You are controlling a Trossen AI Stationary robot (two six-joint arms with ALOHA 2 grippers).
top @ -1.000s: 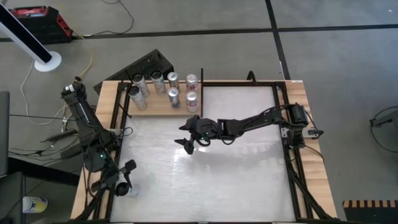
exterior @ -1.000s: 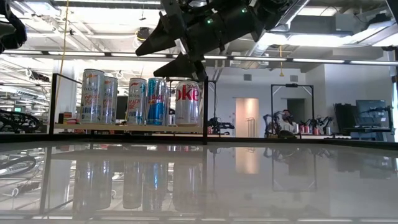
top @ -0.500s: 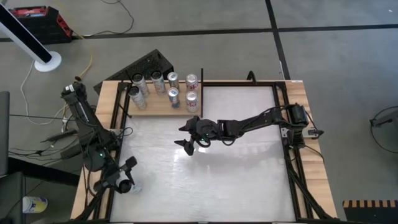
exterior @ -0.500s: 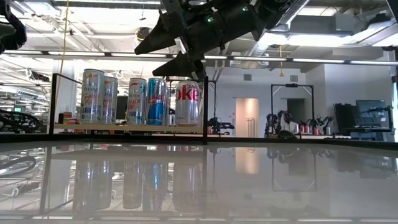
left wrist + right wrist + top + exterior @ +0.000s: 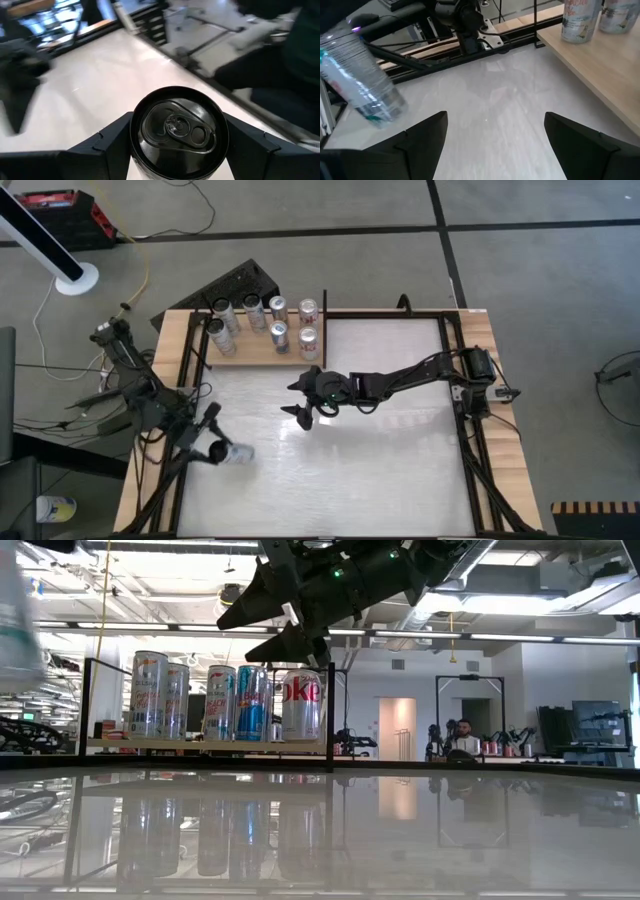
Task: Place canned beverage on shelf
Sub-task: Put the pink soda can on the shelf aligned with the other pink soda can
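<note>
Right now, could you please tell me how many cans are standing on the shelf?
7 on the shelf: four cans along its far edge, three along the edge nearer the tabletop. None seems hidden from above. An eighth can is held in the left gripper.

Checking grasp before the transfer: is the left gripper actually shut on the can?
Shut on it. The left wrist view shows the can clamped between both fingers; overhead, the left gripper carries it above the table.

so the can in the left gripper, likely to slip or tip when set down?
The can is smooth, round metal pinched between the left gripper fingers, so it could twist or slip. Tall and narrow, it probably tips if released tilted. On its side it would likely roll.
</note>
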